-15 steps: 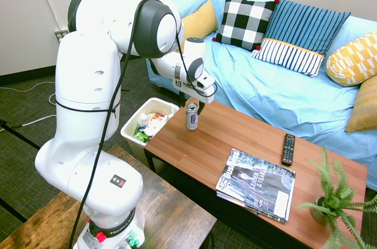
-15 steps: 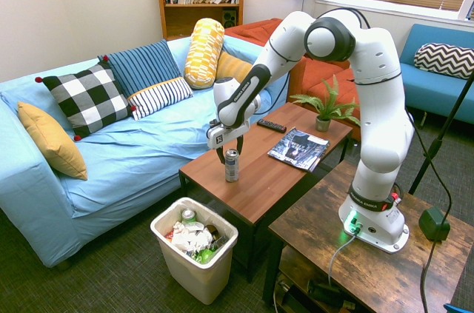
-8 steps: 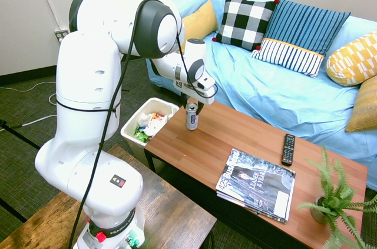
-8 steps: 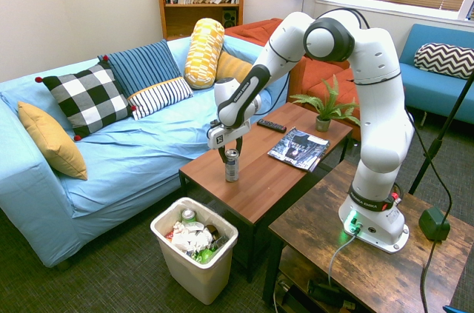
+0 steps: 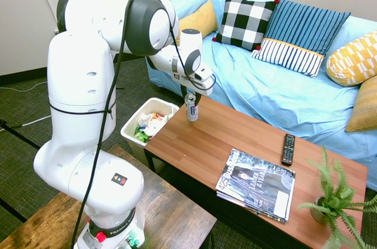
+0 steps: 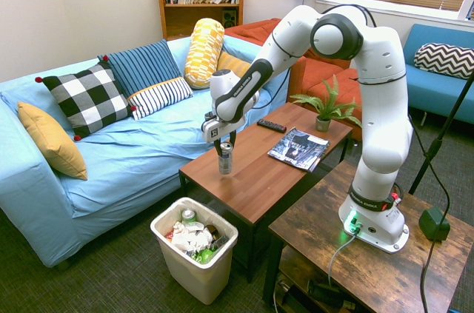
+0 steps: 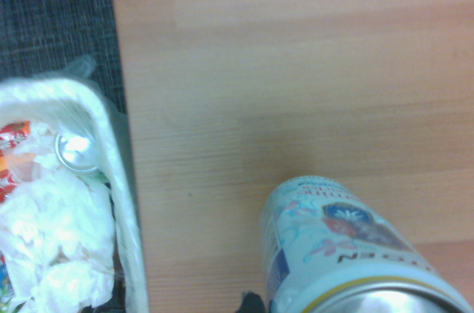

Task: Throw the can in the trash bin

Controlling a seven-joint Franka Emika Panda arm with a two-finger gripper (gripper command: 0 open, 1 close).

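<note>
One can (upright) gripped by claw above table

From my side camera I see the gripper closed around the top of the can, which hangs upright just above the wooden coffee table, near its end closest to the trash bin. The bin stands on the carpet below that table end, filled with crumpled white paper, green scraps and another can lying among them. Further along the table lie a magazine, a remote and a potted plant. The blue sofa with its cushions runs behind.
</note>
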